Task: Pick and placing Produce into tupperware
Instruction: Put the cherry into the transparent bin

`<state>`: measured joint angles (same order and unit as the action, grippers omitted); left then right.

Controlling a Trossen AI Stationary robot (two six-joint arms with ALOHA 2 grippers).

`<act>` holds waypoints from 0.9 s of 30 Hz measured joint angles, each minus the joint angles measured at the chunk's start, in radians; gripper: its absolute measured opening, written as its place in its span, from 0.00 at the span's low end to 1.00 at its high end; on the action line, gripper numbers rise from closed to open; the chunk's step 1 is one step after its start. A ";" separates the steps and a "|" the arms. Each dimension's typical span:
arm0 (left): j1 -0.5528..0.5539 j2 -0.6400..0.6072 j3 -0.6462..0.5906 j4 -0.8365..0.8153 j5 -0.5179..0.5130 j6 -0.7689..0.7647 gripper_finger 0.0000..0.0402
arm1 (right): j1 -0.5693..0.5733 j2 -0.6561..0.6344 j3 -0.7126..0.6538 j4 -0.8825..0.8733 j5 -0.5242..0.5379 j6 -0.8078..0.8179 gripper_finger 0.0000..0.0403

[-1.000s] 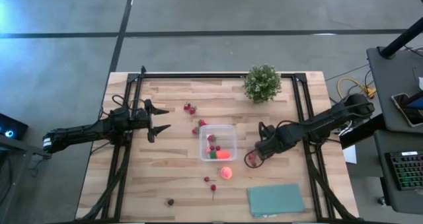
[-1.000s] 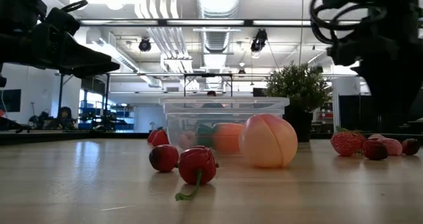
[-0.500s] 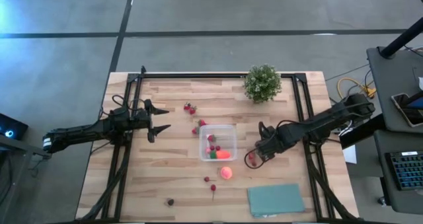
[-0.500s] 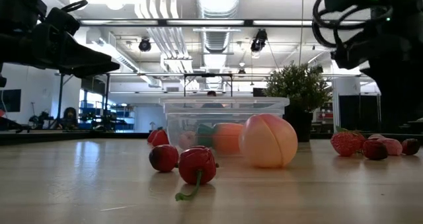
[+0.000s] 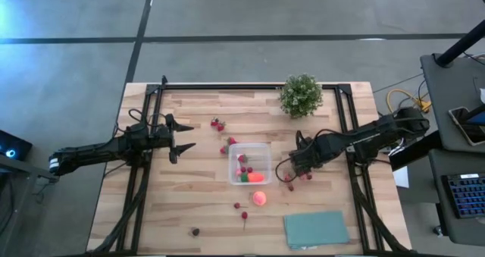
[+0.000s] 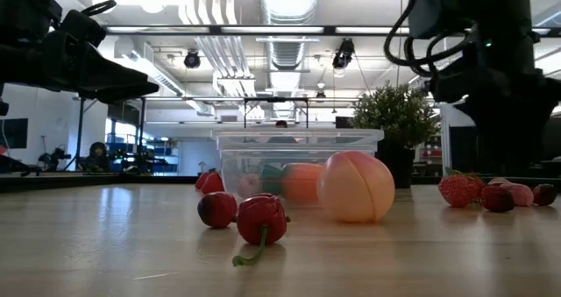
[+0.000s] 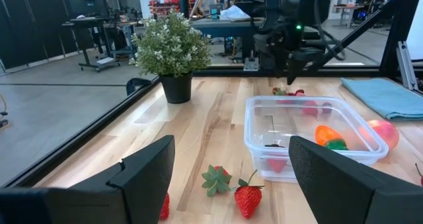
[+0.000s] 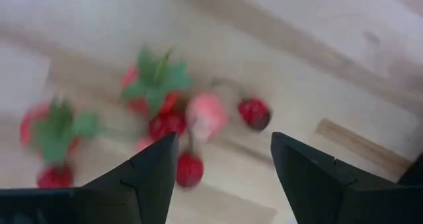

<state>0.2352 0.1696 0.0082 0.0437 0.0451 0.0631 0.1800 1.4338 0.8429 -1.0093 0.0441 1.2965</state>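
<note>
My right end effector [image 5: 290, 168] – fingers parted, empty – hovers over the produce cluster [image 5: 294, 181] beside the squarish tupperware [image 5: 251, 164] mid-surface, while the wide-open left end effector [image 5: 182, 139] waits.

My left arm reaches in from the left edge of the high view, lying low and nearly level, and my left gripper [image 5: 180, 145] sits left of centre with its fingers [image 7: 142, 178] spread wide and empty. My right arm comes in from the right edge, bent at the elbow, and my right gripper [image 5: 292, 168] hangs just right of centre, fingers [image 8: 152, 174] parted, seemingly empty.
</note>
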 joint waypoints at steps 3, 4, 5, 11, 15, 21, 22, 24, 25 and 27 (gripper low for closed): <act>0.000 0.000 0.000 0.000 0.000 0.000 0.70 | -0.037 0.000 -0.010 -0.004 0.010 0.153 0.58; 0.000 0.000 0.000 0.000 0.000 0.000 0.70 | -0.049 0.000 -0.017 -0.004 0.010 0.211 0.58; 0.000 0.000 0.000 0.000 0.000 0.000 0.70 | -0.059 0.000 -0.023 -0.004 0.009 0.262 0.58; 0.000 0.000 0.000 0.000 0.000 0.000 0.70 | -0.091 0.000 -0.057 0.003 0.003 0.407 0.58; 0.000 0.000 0.000 0.000 0.000 0.000 0.70 | -0.091 0.000 -0.087 0.053 0.002 0.494 0.58; 0.000 0.000 0.000 0.000 0.000 0.000 0.70 | -0.091 0.001 -0.144 0.179 0.007 0.649 0.57; 0.000 0.000 0.000 0.000 0.000 0.000 0.70 | -0.091 0.001 -0.148 0.178 0.009 0.666 0.57; 0.000 0.000 0.000 0.000 0.000 0.000 0.70 | -0.091 0.001 -0.152 0.177 0.010 0.675 0.57; 0.000 0.000 0.000 0.000 0.000 0.000 0.70 | -0.091 0.001 -0.153 0.176 0.010 0.674 0.57; 0.000 0.000 0.000 0.000 0.000 0.000 0.70 | -0.091 0.001 -0.153 0.175 0.009 0.669 0.56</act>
<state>0.2353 0.1696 0.0082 0.0437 0.0448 0.0631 0.0891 1.4345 0.6895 -0.8339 0.0534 1.9651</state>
